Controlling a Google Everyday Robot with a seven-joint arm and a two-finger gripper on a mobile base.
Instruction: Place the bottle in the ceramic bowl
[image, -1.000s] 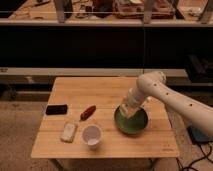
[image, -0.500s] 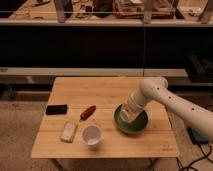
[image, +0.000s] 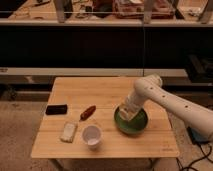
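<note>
Camera view: pincer (image: 127, 113) above ceramic bowl (image: 140, 128).

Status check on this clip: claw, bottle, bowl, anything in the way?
Claw above ceramic bowl. Bottle at the claw, low in the bowl. White cup and red-handled tool off to the side, not obstructing.
</note>
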